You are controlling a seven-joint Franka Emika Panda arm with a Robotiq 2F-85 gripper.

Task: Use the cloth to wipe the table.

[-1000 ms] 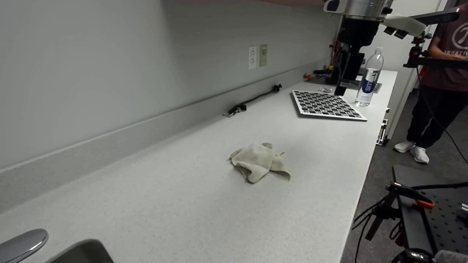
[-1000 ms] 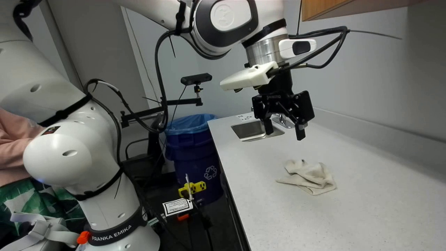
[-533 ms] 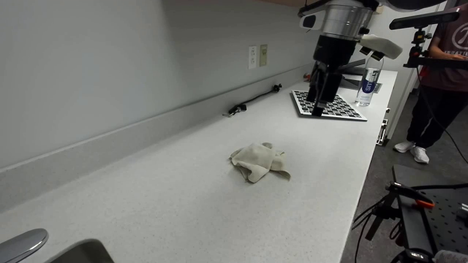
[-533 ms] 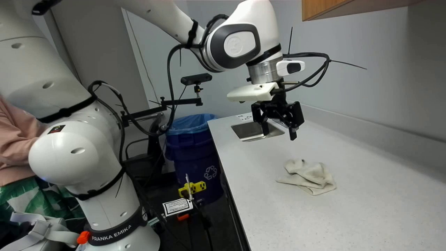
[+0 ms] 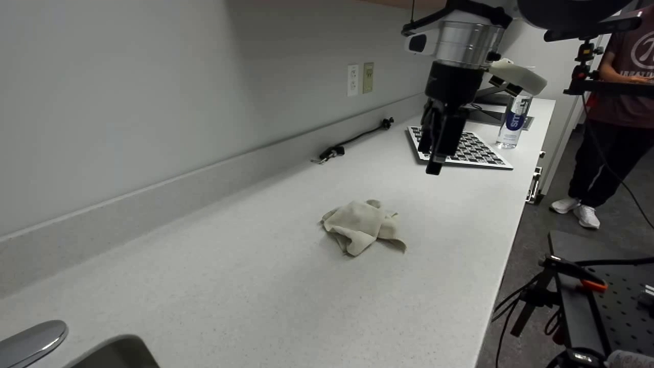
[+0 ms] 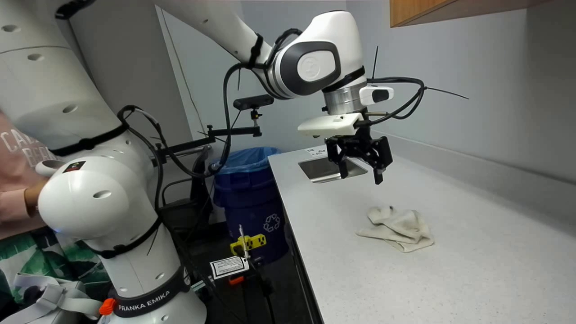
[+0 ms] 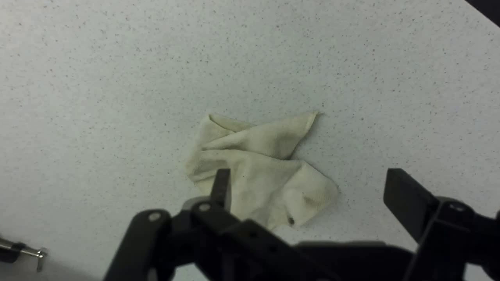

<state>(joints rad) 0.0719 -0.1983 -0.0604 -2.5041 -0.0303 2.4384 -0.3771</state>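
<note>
From wrist view only, end effector overlaps cloth.

You could read "FRANKA EMIKA" on the black band low on the arm. Your blue bin bore a recycling sign. You made out "sm" on the bottle, a circled π on the maroon shirt, "CA" on the pink top; print on the white tag was too small.

Beige cloth, pale speckled counter — black hand, black-and-white checkered board.
</note>
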